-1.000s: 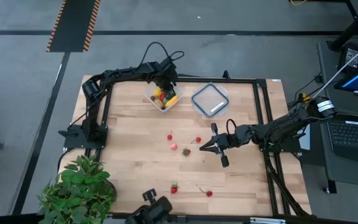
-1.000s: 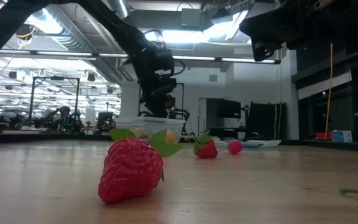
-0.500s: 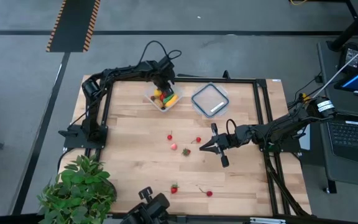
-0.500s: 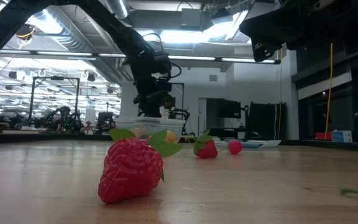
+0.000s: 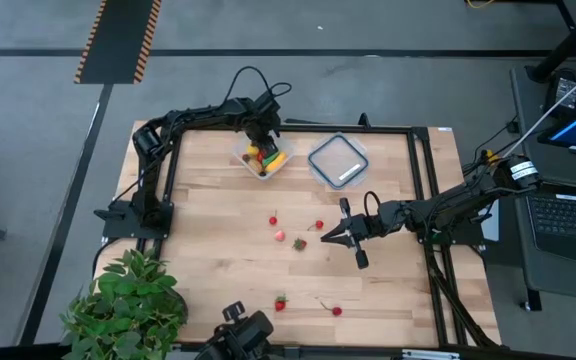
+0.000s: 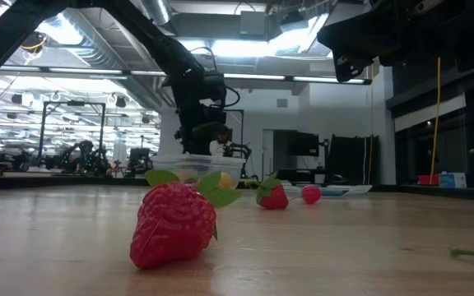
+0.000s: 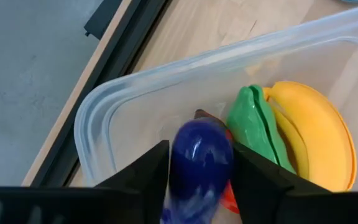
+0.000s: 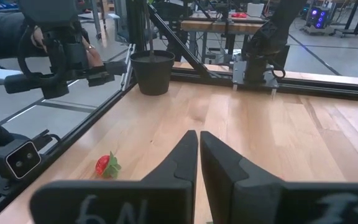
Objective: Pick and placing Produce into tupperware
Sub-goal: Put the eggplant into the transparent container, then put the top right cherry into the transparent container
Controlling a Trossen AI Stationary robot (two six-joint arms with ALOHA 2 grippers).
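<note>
— Jaws first: what are they doing?

— On the left gripper [image 7: 194, 180] I'm seeing them parted, with a purple piece [image 7: 201, 158] sitting between the fingers; whether it's gripped or already loose, I can't tell. I'm holding the right gripper [image 5: 330, 238] shut and empty, waiting near the worktop's middle.

— Where's the piece relative to the tub?

— I'm hovering directly over the tupperware [image 5: 261, 157], which sits by the worktop's far edge. The piece is pointing its long axis down into the tub, beside the green piece [image 7: 253, 127] and the yellow piece [image 7: 316, 127].

— Arm pose?

— I'm reaching the left arm along the far edge, wrist tipped downward. My guess: widening, then lifting clear.
</note>
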